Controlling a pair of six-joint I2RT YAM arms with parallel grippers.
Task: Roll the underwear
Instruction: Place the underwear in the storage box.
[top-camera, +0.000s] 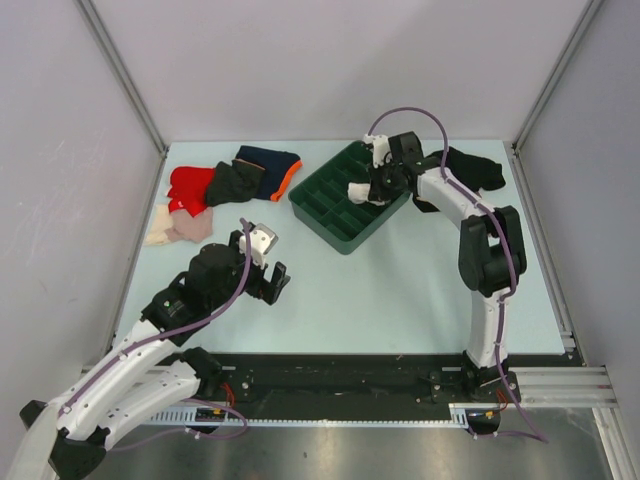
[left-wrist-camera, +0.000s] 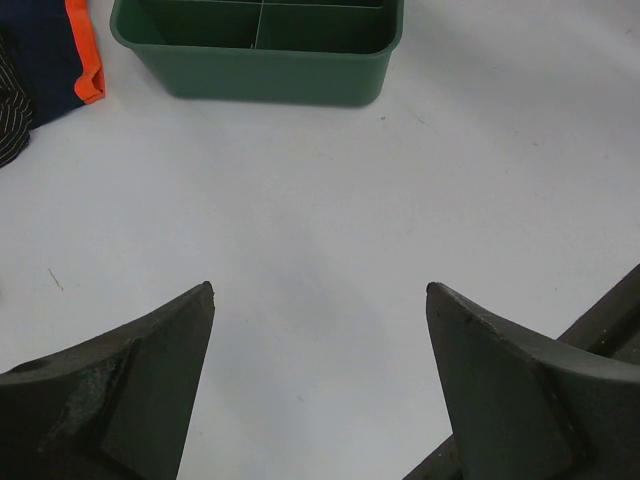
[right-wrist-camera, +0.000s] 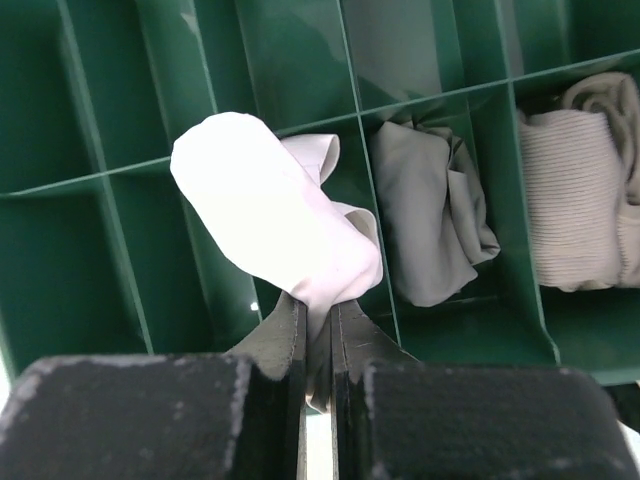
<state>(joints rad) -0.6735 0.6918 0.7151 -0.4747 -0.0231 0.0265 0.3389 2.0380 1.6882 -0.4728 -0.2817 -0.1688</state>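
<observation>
The underwear (right-wrist-camera: 270, 225) is a small white rolled cloth. My right gripper (right-wrist-camera: 318, 305) is shut on it and holds it over a compartment of the green tray (right-wrist-camera: 90, 120). In the top view the white underwear (top-camera: 359, 189) sits at my right gripper (top-camera: 370, 190) over the tray (top-camera: 335, 222). My left gripper (left-wrist-camera: 320, 290) is open and empty, low over the bare table, well in front of the tray (left-wrist-camera: 270, 70). It also shows in the top view (top-camera: 272, 275).
Two tray compartments hold a grey cloth (right-wrist-camera: 430, 220) and a ribbed beige cloth (right-wrist-camera: 580, 200). A pile of garments lies at the back left: red (top-camera: 190, 187), dark with orange trim (top-camera: 270, 165), pink-beige (top-camera: 178, 228). A black garment (top-camera: 472, 168) lies behind the right arm.
</observation>
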